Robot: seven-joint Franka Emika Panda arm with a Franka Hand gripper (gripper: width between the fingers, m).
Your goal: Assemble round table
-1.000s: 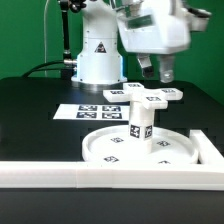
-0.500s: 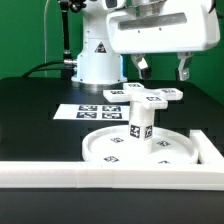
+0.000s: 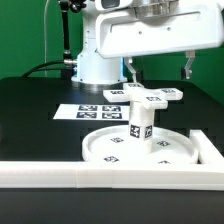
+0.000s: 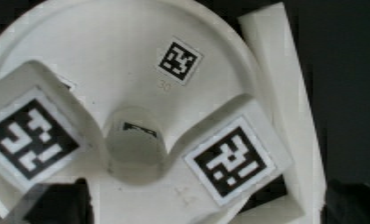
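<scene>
On the black bench [image 3: 30,115], from the exterior view's left: the marker board [image 3: 95,111] lies flat. The round disc [image 3: 140,150] sits near the white border bars [image 3: 100,176], with the cylinder post [image 3: 141,125] upright on its centre. The cross-shaped piece [image 3: 150,95] sits on top of the post. Above, the end effector [image 3: 158,68] hangs with fingers apart, holding nothing.

No words or numbers can be read; the black triangle warning sign [image 3: 100,49] on the robot base, upper centre, is now hidden behind the arm.
</scene>
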